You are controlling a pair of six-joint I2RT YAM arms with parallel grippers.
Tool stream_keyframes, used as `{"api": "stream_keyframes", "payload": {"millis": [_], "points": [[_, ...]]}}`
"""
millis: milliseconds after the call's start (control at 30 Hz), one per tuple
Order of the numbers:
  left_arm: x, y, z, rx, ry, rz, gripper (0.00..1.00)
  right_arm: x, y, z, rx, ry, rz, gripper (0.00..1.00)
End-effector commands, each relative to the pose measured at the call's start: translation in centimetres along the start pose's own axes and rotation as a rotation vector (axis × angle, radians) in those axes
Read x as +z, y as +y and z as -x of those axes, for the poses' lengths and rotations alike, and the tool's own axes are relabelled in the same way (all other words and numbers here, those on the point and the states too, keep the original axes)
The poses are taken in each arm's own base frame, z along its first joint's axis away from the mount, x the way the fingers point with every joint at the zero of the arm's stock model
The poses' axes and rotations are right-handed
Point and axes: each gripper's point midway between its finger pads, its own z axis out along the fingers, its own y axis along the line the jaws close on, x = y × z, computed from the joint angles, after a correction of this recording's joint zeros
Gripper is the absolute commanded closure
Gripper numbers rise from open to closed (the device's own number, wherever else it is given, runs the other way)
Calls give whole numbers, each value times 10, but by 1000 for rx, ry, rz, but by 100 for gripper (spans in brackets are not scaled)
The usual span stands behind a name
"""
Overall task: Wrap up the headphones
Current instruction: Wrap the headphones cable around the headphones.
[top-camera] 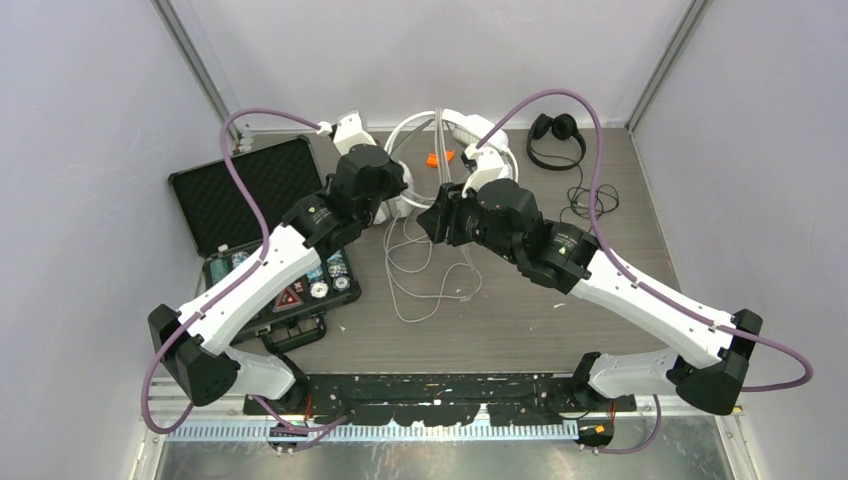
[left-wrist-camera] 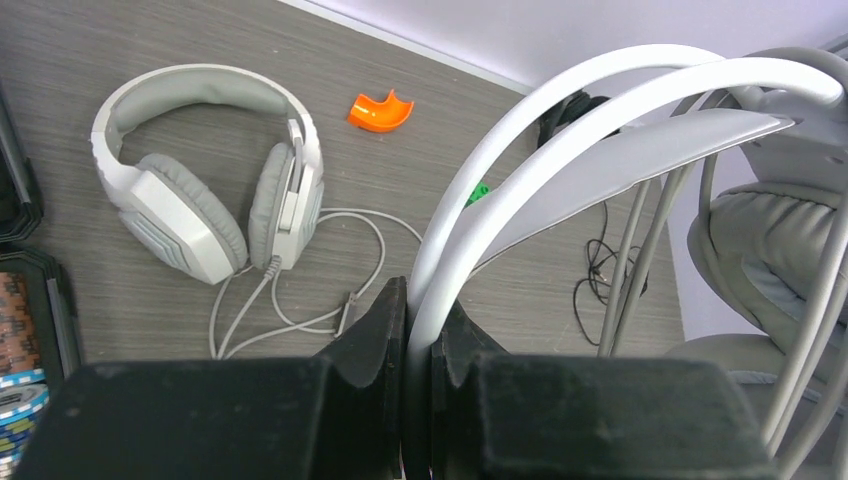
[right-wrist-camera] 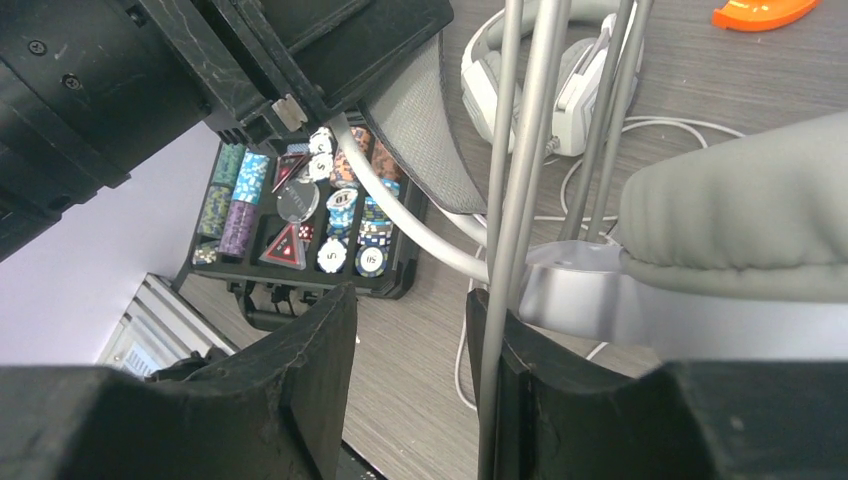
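My left gripper [left-wrist-camera: 425,320] is shut on the headband [left-wrist-camera: 640,130] of a pale grey headset and holds it up off the table; its ear cushion [left-wrist-camera: 770,240] hangs at the right. In the top view this headset [top-camera: 478,135] sits between the two wrists. Its white cable [right-wrist-camera: 520,200] hangs in several strands past my right gripper [right-wrist-camera: 410,340], whose jaws stand open, with one strand against the right finger [right-wrist-camera: 500,350]. The slack cable [top-camera: 430,270] lies on the table. A white headset [left-wrist-camera: 200,190] lies flat at the back left. The black headset [top-camera: 557,130] lies at the back right.
An open black case [top-camera: 250,190] holding poker chips [top-camera: 330,275] lies at the left. A small orange piece [left-wrist-camera: 380,110] and a green bit [left-wrist-camera: 478,190] lie near the back wall. The black cable [top-camera: 585,200] trails loose at the right.
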Motion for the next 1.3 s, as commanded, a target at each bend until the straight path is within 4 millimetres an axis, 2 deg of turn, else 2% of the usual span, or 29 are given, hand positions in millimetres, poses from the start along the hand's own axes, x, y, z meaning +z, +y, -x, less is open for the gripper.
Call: {"api": "stream_keyframes", "payload": {"millis": [0, 233, 400, 667, 867, 1033, 1267], "points": [[-30, -38, 60, -163, -145, -180, 100, -10, -15, 38, -53, -129, -83, 50], [-28, -40, 55, -135, -152, -214, 100, -14, -11, 54, -63, -176, -79, 48], [-26, -36, 50, -132, -140, -203, 100, -15, -11, 59, -53, -199, -79, 42], [-22, -31, 42, -105, -126, -180, 100, -25, -8, 74, -32, -251, -74, 45], [-27, -37, 39, -52, -132, -250, 100, -19, -5, 57, -16, -196, -38, 54], [-33, -44, 36, 3, -135, -326, 100, -15, -12, 44, 87, -150, -36, 54], [-34, -35, 41, -18, -151, -285, 100, -16, -15, 33, 163, -103, -26, 54]]}}
